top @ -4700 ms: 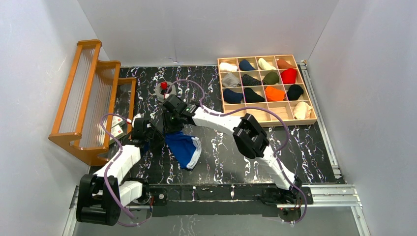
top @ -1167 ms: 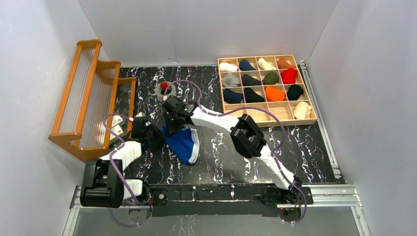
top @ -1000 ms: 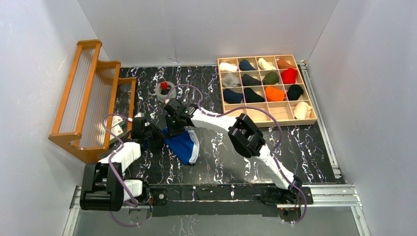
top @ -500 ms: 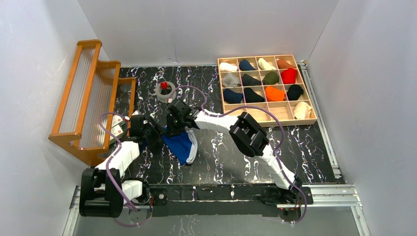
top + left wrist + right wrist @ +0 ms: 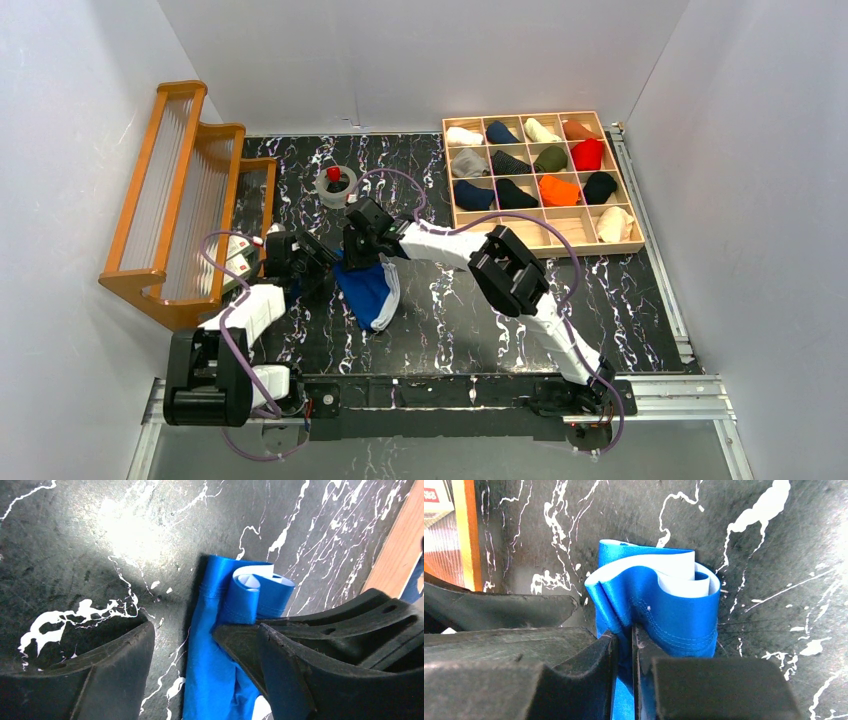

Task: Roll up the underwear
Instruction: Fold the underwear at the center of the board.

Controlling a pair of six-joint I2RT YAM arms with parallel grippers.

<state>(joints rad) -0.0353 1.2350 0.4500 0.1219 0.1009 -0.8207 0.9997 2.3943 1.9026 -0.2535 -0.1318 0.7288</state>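
The blue underwear (image 5: 368,292) lies on the black marbled table, left of the middle. Its far end is curled into a loose roll with white lining showing, seen in the right wrist view (image 5: 659,605) and in the left wrist view (image 5: 250,592). My right gripper (image 5: 352,260) (image 5: 624,630) is shut on a fold of the blue fabric just below the roll. My left gripper (image 5: 318,264) (image 5: 182,630) is open, with its fingers (image 5: 90,680) on either side of the fabric's left edge and not clamping it. The orange underwear is in the divided tray at the back right.
A wooden rack (image 5: 170,200) stands at the left, with a small white box (image 5: 238,255) beside it. A tape roll (image 5: 336,186) with a red cap lies behind the grippers. A wooden divided tray (image 5: 566,229) at the back right holds several rolled bundles.
The left gripper has shifted slightly away, and the right gripper has moved lower. The blue fabric has drawn in and looks narrower, and its far end is curled over more.
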